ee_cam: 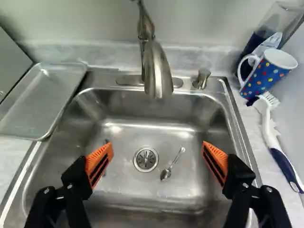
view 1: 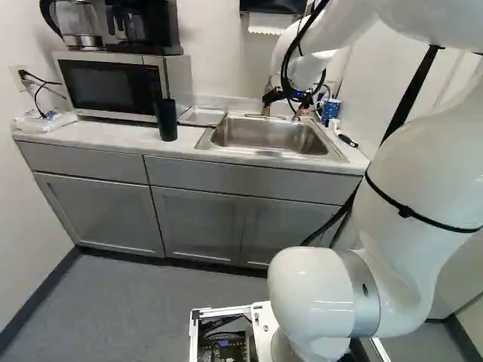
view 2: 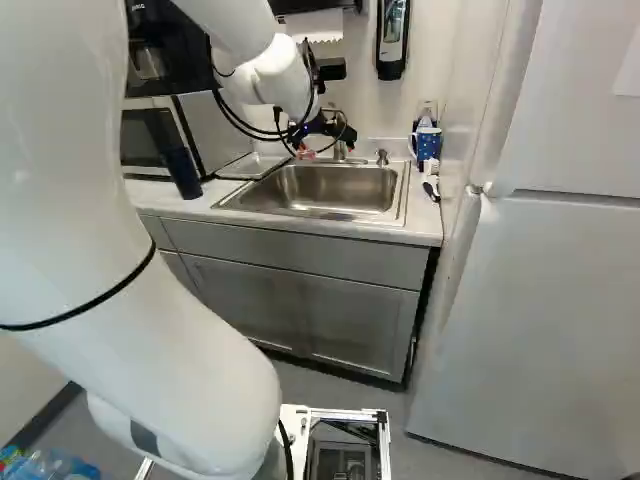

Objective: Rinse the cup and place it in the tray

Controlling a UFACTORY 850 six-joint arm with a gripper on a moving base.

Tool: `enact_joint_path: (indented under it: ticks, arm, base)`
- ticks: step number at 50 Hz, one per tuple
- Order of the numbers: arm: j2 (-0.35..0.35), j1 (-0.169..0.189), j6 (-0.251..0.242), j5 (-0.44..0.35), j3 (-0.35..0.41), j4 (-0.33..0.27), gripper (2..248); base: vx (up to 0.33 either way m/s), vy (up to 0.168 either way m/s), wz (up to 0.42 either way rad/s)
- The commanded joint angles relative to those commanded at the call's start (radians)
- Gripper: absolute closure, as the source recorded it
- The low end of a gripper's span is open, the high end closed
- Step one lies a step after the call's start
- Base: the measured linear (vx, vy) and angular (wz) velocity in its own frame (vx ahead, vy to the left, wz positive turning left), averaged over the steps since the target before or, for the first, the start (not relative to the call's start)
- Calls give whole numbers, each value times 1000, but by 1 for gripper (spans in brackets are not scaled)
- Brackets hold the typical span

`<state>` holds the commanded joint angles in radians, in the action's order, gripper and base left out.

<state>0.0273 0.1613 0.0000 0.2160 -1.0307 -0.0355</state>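
Over the sink, the gripper hangs from the arm in the right base view. In the wrist view the gripper has its orange-padded fingers wide apart, with nothing between them. A blue cup with coloured dots stands on the counter beside the sink; its handle faces the basin. The same cup appears right of the sink in the right base view, apart from the gripper. On the sink's other side lies a shallow metal tray, bare inside.
The faucet rises behind the basin, where a spoon lies near the drain. A brush and a clear container are by the cup. A dark tumbler stands before the microwave. The fridge is at right.
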Motion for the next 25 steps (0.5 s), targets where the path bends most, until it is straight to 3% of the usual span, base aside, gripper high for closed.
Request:
enact_joint_path:
  ticks: [10, 25]
  arm:
    - [0, 0, 0, 101, 0, -24, 3]
    - [0, 0, 0, 105, 0, -24, 3]
  base:
    - [0, 0, 0]
    - [0, 0, 0]
